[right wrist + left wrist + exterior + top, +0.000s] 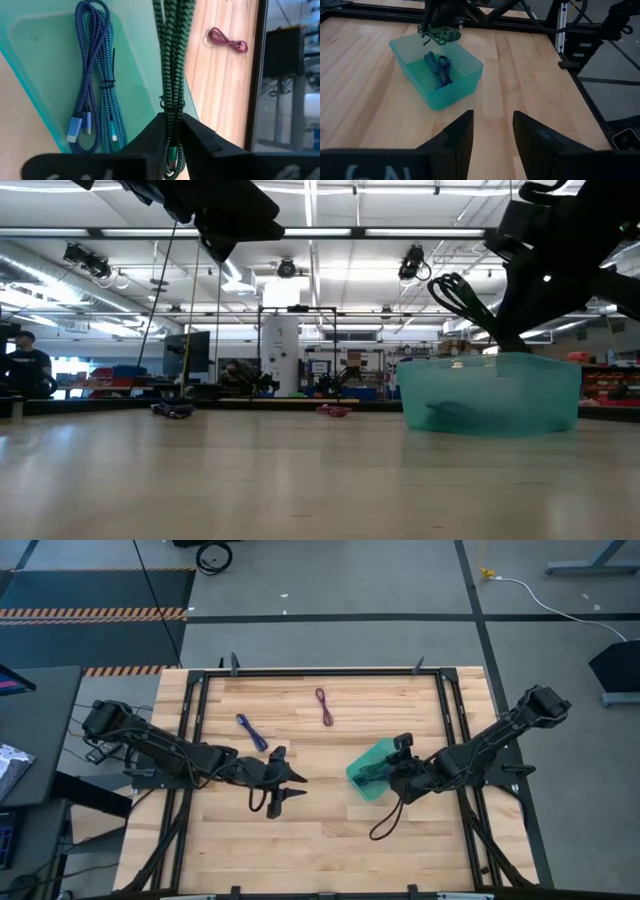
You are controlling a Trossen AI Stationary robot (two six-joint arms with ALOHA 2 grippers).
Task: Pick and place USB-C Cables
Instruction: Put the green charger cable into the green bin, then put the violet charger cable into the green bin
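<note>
A teal plastic tray (362,780) stands right of the table's middle, with a purple-blue cable (89,70) and a teal cable (109,107) lying on its floor. My right gripper (171,119) hangs over the tray's right side, shut on a dark green USB-C cable (172,45). Another purple-blue cable (252,732) and a maroon cable (325,706) lie flat on the wood farther back. My left gripper (290,786) hovers open left of the tray, with nothing between its fingers (461,131). My right gripper pinches the dark green bundle between its two fingers, just behind the tie (171,104) near its connector end. The fingers slant down from the table's right, and the bundle runs on ahead of them. Its looped end (462,293) is clear above the tray's rim.
A black frame (320,673) borders the wooden table. Bare wood lies between my left gripper and the tray and along the near edge. A dark cord loop (385,823) hangs by my right arm near the tray.
</note>
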